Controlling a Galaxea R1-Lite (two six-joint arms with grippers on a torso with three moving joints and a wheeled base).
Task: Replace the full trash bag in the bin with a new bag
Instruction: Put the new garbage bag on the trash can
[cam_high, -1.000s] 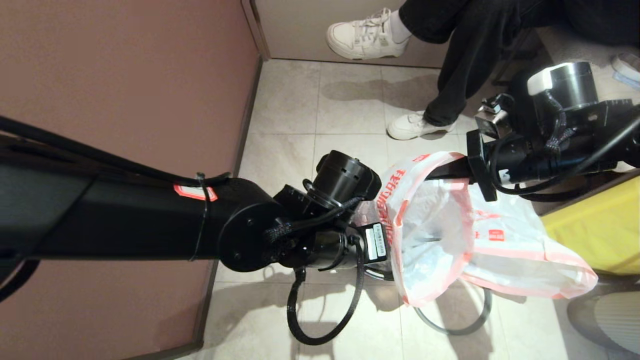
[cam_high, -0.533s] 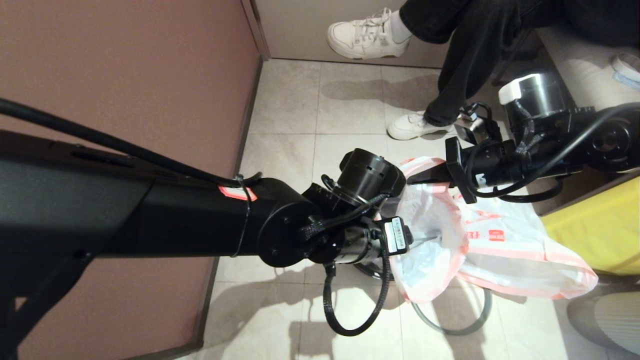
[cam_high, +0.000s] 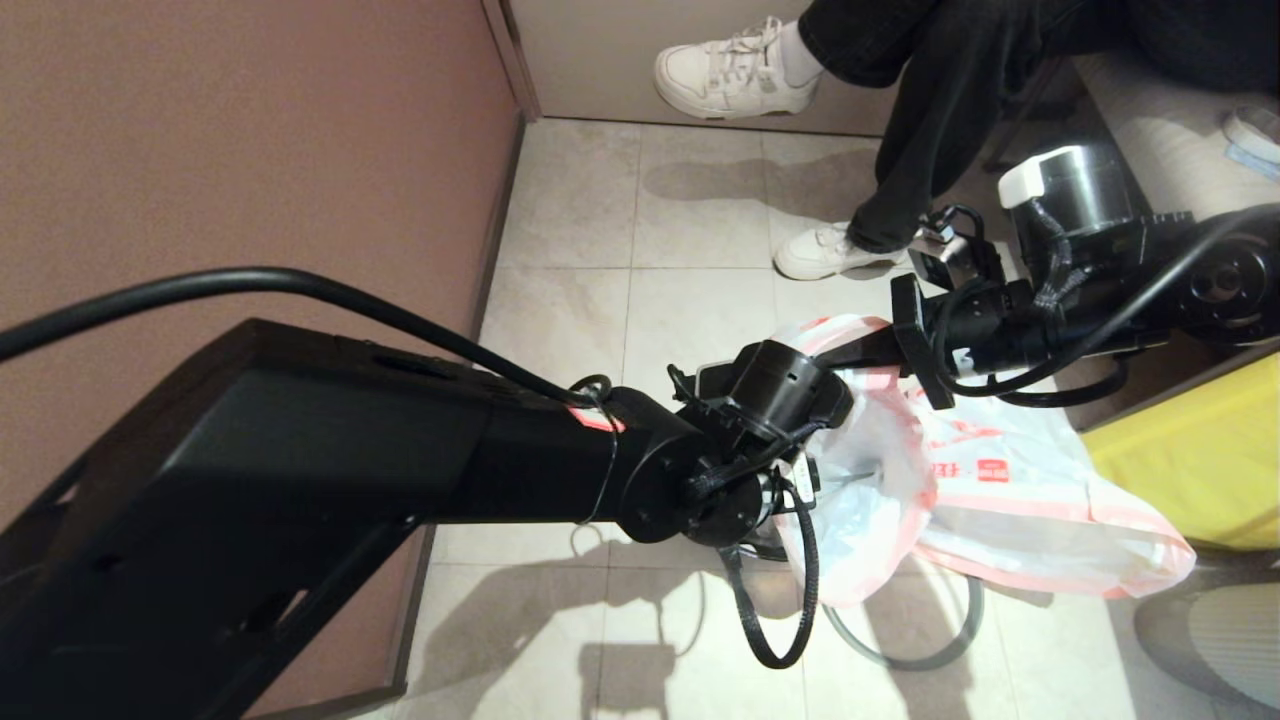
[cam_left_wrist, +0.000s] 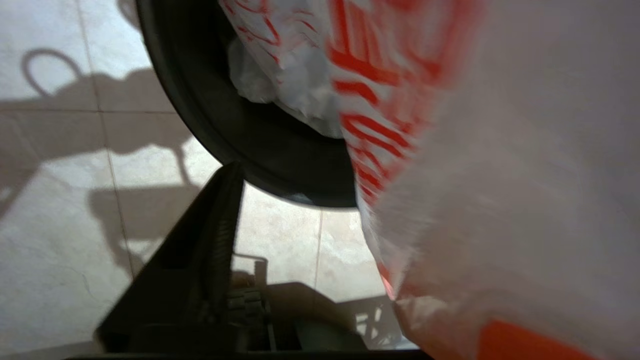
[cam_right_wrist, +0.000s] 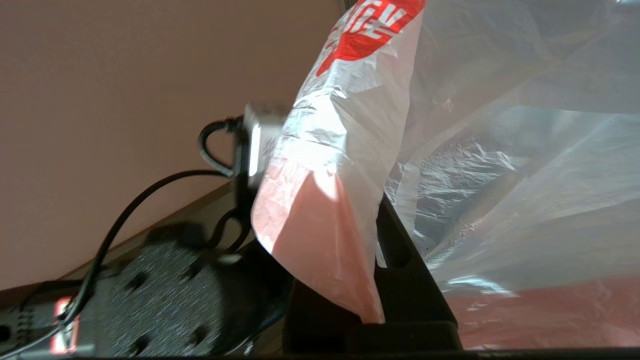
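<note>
I see my right gripper (cam_high: 850, 352) pinched tight on the new bag's (cam_high: 1000, 500) pink hem above the bin (cam_left_wrist: 240, 125); my left gripper (cam_left_wrist: 300, 240) gapes wide beside the bag, holding nothing.

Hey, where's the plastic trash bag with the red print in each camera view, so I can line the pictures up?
Head view: the new bag lies right of centre, draped over the bin, its hem pinched by the right gripper.
Left wrist view: it fills the right side, spilling over the bin's black wall.
Right wrist view: it takes up the centre and right.
Shared landmark: the pink hem band.
</note>
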